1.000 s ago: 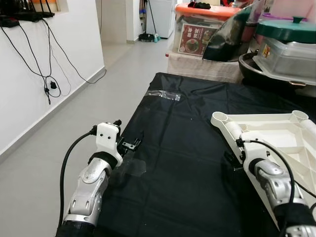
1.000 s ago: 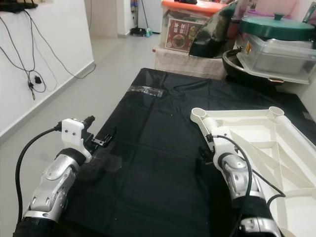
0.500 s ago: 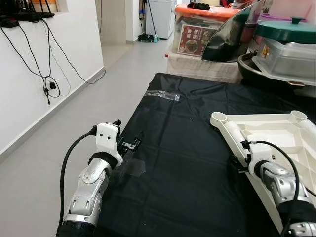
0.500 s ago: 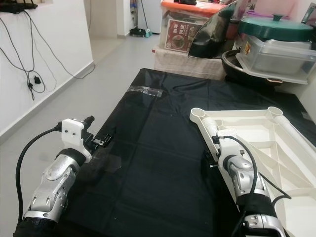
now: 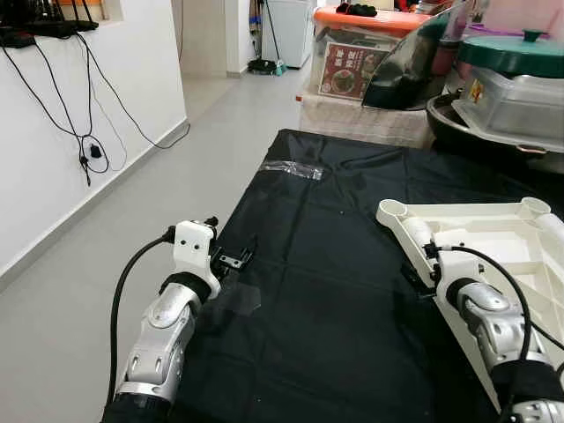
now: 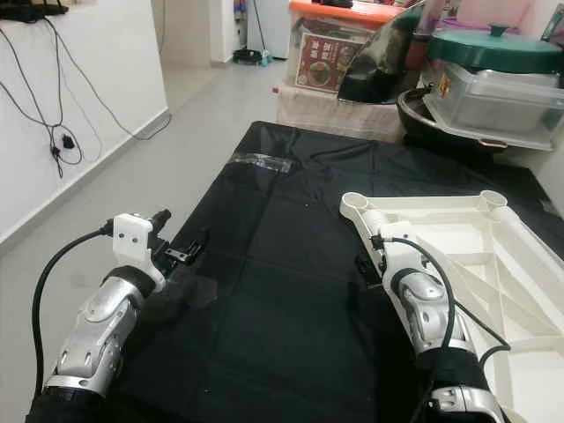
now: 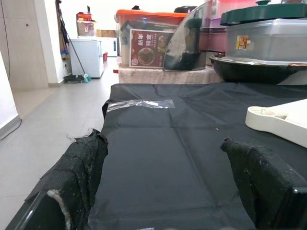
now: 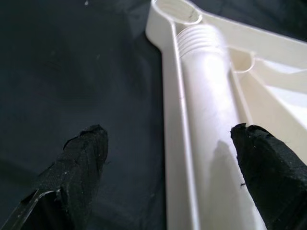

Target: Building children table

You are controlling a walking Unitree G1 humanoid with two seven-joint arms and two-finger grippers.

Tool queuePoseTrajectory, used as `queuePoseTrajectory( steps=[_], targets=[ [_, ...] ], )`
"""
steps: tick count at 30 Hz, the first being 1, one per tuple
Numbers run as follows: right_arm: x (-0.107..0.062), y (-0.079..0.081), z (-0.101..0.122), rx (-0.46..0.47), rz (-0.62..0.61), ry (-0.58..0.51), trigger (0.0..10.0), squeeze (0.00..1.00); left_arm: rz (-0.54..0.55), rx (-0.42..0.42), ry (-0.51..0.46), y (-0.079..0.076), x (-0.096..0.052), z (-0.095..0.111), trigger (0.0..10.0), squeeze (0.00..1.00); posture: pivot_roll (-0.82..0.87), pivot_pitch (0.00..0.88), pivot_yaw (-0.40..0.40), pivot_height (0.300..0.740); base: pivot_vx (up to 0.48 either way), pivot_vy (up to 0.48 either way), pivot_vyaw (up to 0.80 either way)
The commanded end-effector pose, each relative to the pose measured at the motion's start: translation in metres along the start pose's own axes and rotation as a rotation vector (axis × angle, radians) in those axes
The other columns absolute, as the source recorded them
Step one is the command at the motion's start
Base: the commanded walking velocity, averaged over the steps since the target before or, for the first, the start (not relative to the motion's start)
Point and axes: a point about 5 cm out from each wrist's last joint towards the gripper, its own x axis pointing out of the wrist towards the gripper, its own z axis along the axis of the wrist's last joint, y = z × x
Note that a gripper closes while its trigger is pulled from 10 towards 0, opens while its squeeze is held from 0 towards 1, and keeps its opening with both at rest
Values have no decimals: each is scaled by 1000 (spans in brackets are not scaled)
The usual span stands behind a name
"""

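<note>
A white plastic table top point(image 5: 493, 211) lies upside down on the black cloth point(image 5: 335, 264), at my right. A white table leg point(image 8: 206, 96) with a threaded end lies along its near-left rim, pointing at a corner socket point(image 8: 175, 9). My right gripper point(image 8: 168, 136) is open low over that rim, with one finger over the cloth and the other over the table top, so it straddles the leg without touching it. My left gripper point(image 5: 233, 258) is open and holds nothing at the cloth's left edge.
A strip of clear tape point(image 5: 293, 169) is stuck on the cloth's far left. Behind the cloth stand an orange-lidded box point(image 5: 352, 53), a green-lidded pot point(image 5: 515, 48) and stacked containers. Grey floor point(image 5: 176, 167) and a white wall with hanging cables point(image 5: 84, 132) lie to the left.
My right gripper drew back a little along the table top's rim, then came forward again to about where it was. The left arm has not moved.
</note>
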Motion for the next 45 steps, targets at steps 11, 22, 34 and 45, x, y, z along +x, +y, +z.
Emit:
queuePoseTrajectory(
  steps=[11,22,34,45],
  targets=[
    [-1,5,-30,60,11,137,10000,0,-14,-8,5,-3,2,-4,10000,0,58,0,-83,740,0,0,0],
    [0,11,-45,297,83,253,10000,0,-15,-5,11,-4,2,-4,10000,0,60,0,-87,740,0,0,0],
    [-3,17,-53,263,309,269,0,0,-6,-3,26,-2,0,-7,10000,0,64,0,-98,740,0,0,0],
    [-24,45,-43,-286,605,106,0,0,-4,5,34,-1,1,-8,10000,0,60,0,-95,740,0,0,0]
  ],
)
